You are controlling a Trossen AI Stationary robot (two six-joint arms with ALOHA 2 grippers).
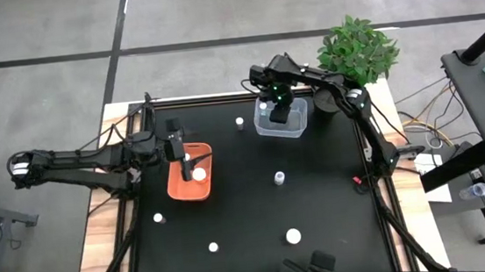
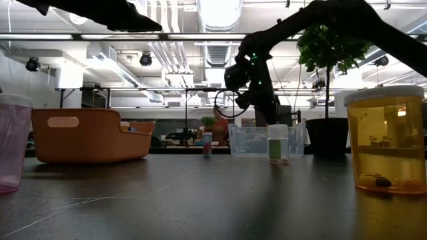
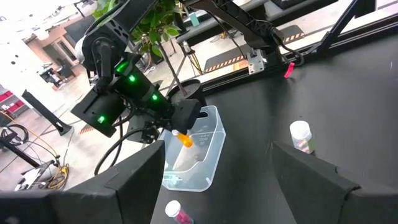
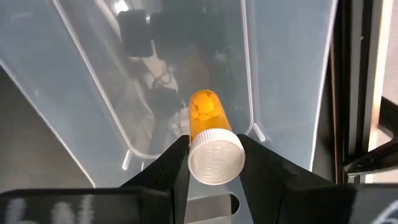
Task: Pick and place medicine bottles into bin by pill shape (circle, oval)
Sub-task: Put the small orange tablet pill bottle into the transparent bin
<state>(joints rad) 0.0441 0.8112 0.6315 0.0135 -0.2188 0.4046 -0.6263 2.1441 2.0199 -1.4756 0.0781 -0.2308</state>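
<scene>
With the right gripper (image 4: 214,155) clamped on a white-capped orange pill bottle (image 4: 210,134) just above the clear plastic bin (image 1: 282,120), lower it inside the walls before letting go, while the spread-fingered left gripper (image 1: 183,161) waits farther off over the orange bin (image 1: 189,171).

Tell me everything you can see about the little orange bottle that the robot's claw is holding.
The orange bottle is a small see-through amber cylinder with a ribbed white cap; yellow-orange pills show inside. The right gripper pinches it at the cap, one dark finger on each side. It hangs over the open clear plastic bin near the table's far edge, touching only the fingers.
</scene>
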